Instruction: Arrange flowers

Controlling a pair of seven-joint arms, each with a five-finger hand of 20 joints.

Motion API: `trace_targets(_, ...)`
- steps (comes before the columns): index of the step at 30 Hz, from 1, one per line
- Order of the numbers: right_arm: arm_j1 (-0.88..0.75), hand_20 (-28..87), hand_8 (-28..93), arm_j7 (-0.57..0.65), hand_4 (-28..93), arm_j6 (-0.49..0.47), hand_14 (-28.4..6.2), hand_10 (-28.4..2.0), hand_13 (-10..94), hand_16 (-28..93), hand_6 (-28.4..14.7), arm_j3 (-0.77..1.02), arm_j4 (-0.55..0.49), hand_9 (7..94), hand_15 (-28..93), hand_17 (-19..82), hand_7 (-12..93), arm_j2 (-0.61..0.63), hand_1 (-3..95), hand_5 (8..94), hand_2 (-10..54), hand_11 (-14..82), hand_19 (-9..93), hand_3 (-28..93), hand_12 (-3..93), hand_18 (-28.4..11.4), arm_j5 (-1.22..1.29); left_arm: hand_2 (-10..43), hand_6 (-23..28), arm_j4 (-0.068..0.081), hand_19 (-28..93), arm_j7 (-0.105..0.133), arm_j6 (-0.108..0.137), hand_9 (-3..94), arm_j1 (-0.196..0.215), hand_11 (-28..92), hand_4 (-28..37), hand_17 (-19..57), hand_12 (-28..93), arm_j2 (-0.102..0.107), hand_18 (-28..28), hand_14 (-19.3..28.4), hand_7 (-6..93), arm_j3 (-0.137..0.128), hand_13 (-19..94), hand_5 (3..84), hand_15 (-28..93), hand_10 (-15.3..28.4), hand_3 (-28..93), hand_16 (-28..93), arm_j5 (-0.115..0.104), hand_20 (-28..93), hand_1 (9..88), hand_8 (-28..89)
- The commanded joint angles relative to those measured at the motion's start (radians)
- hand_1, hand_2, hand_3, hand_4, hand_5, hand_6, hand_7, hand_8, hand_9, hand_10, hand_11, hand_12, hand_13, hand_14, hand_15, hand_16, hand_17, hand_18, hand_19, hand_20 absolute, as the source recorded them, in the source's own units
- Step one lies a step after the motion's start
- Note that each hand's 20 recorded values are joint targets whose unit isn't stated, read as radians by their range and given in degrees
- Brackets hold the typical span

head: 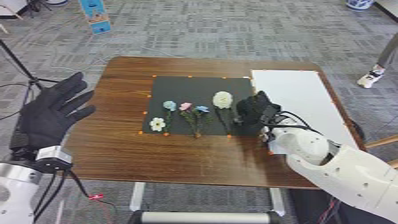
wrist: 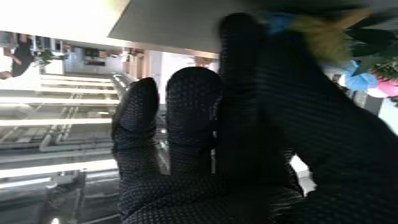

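One large white flower [head: 222,98] lies beside the right hand [head: 255,107].

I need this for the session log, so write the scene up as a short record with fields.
surface: brown wooden table
mat: dark, square-cornered
sheet: white, right of the mat
flowers, left to right: small white flower, light blue flower, pink flower, darker blue flower, large cream flower
flower location: on the mat
right hand: at the mat's right side, beside the cream bloom; grip unclear
left hand: by the table's left edge, fingers open, away from the flowers
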Motion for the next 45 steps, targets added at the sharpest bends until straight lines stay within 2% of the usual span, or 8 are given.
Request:
trace_targets(1,-0.057,57,-13,-0.027,-28,0.039,-6.2,-8.0,60,34,4.4,0.070,-0.011,65.8,76,22,39,0.038,33.0,57.4,-9.5,36.9,75,85,26.2,-19.4,0.003,-5.8,2.8,-0.005,40,0.002,-0.004,21.2,0.013,17,-28.3,-12.7,15,-0.005,22.3,12.9,17.4,-0.011,18,25.5,16,10.4,68,4,-0.004,7,19.9,-9)
trace_targets(11,-0.291,57,-15,0.005,-28,0.093,-8.8,-9.4,54,32,0.2,0.408,-0.165,54.2,76,20,34,0.074,27.6,47.9,-9.5,34.9,75,86,24.3,-20.5,0.103,-5.6,2.9,-0.001,40,-0.002,-0.005,21.1,0.004,16,-28.3,-12.8,15,-0.007,22.3,12.9,17.3,0.004,18,25.4,16,10.4,68,4,-0.002,7,20.0,-9)
trace_targets(17,-0.529,53,-14,-0.315,-27,0.345,-10.6,-10.5,50,27,-1.4,0.666,-0.242,54.5,72,17,30,0.007,22.7,49.4,-0.8,33.8,69,86,24.3,-20.4,0.905,-5.8,2.8,-0.009,40,0.017,-0.009,21.2,-0.010,17,-28.3,-12.8,15,-0.012,22.3,12.9,17.3,0.040,18,25.4,16,10.4,68,4,0.002,7,20.0,-9)
trace_targets(20,-0.692,52,-14,-0.478,-25,0.175,-13.1,-12.6,44,25,-2.4,0.844,-0.301,52.5,70,16,27,-0.056,20.2,49.8,2.6,31.5,69,87,24.2,-21.1,1.347,-5.9,2.9,0.000,40,0.029,-0.024,20.7,-0.033,17,-28.3,-12.7,15,-0.001,22.2,12.8,17.1,0.066,18,25.3,16,10.2,68,4,0.009,7,20.0,-9)
trace_targets(23,-0.807,52,-12,-0.547,-24,-0.007,-14.5,-14.8,40,23,-2.8,0.951,-0.326,49.1,67,16,24,-0.129,17.8,47.8,4.4,26.7,69,86,23.6,-22.0,1.687,-6.6,2.6,0.009,40,0.055,0.018,19.8,-0.015,17,-28.3,-12.7,15,0.001,22.9,12.6,17.3,0.094,18,24.7,16,9.8,68,4,0.003,7,20.0,-9)
trace_targets(30,-1.038,47,-9,-0.510,-24,-0.213,-16.0,-15.7,36,20,-4.0,1.124,-0.382,46.8,58,16,14,-0.260,13.7,45.8,5.5,18.6,63,84,22.4,-22.6,1.643,-9.4,2.1,0.014,39,0.049,0.017,17.0,0.004,15,-28.3,-11.6,17,-0.045,24.7,12.6,17.7,0.122,17,22.6,14,9.2,68,5,0.017,6,21.1,-9)
trace_targets(36,-1.124,22,-7,-0.440,-24,-0.387,-12.4,-13.5,22,23,-2.6,1.236,-0.419,35.3,18,1,6,-0.362,10.3,34.9,4.6,4.2,36,81,19.8,-23.0,1.574,-7.9,2.3,0.021,40,0.007,0.012,15.3,-0.023,13,-28.3,-10.2,17,-0.065,24.3,14.1,17.6,0.137,13,21.0,7,9.0,51,4,0.113,2,29.8,-9)
trace_targets(45,-1.114,13,-6,-0.437,-24,-0.448,-7.9,-12.1,18,30,-4.7,1.228,-0.411,27.4,-4,-4,3,-0.443,10.6,28.9,-1.1,-0.1,29,80,16.8,-19.0,1.563,-9.4,0.9,0.044,36,0.040,0.018,9.3,-0.039,2,-28.3,-16.2,25,-0.097,24.5,10.5,14.6,0.172,8,14.1,-4,6.0,56,11,0.090,3,28.5,-8)
